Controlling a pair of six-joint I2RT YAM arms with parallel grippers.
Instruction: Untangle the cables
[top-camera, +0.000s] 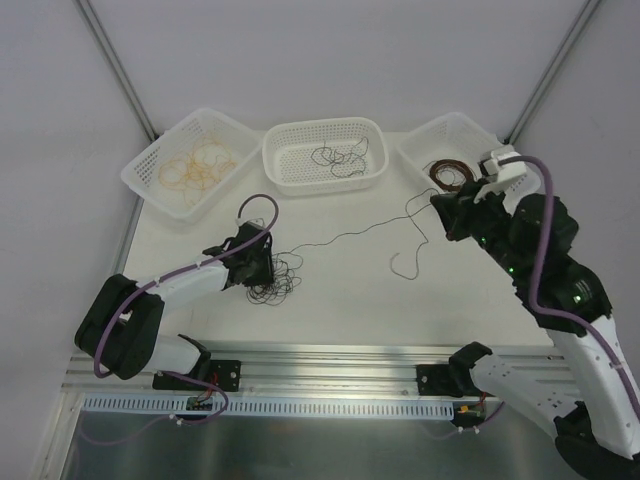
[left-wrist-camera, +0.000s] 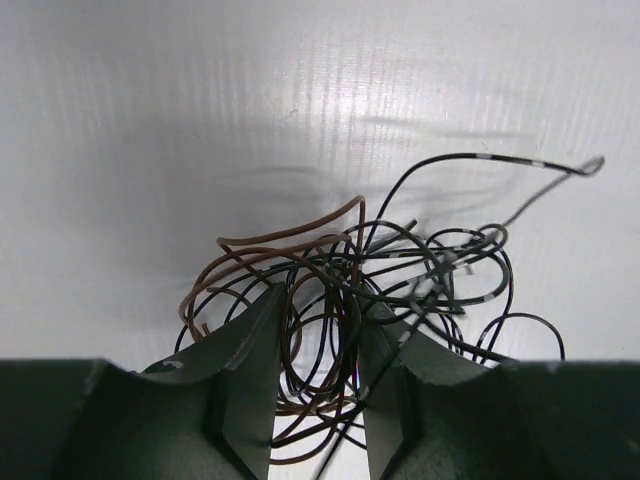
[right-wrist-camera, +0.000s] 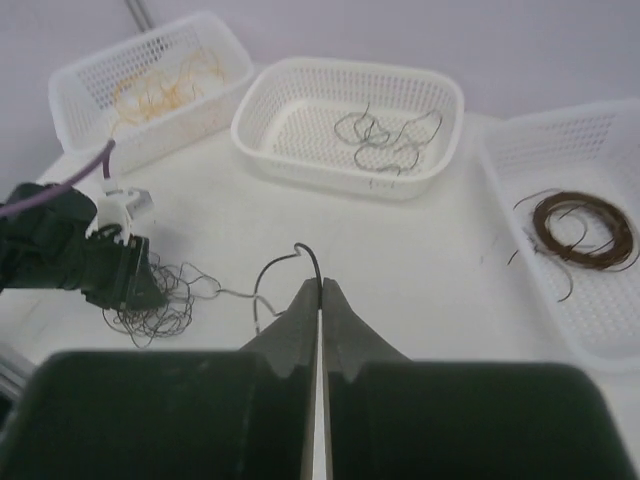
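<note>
A tangle of thin black and brown cables (top-camera: 278, 282) lies on the white table left of centre. My left gripper (top-camera: 258, 268) sits on it; in the left wrist view its jaws (left-wrist-camera: 325, 305) stand a narrow gap apart with several loops of the tangle (left-wrist-camera: 400, 250) bunched between them. My right gripper (top-camera: 437, 205) is shut on one black cable (top-camera: 350, 235) that runs slack from the tangle to the right. In the right wrist view the cable's end (right-wrist-camera: 305, 252) curls out above the closed tips (right-wrist-camera: 320, 284), and the tangle (right-wrist-camera: 150, 305) shows at left.
Three white baskets stand along the back: the left basket (top-camera: 140, 172) holds yellow-tan wires, the middle basket (top-camera: 290, 178) black wires, the right basket (top-camera: 425, 140) a dark brown coil. A loose hooked part of the cable (top-camera: 405, 265) lies at centre right.
</note>
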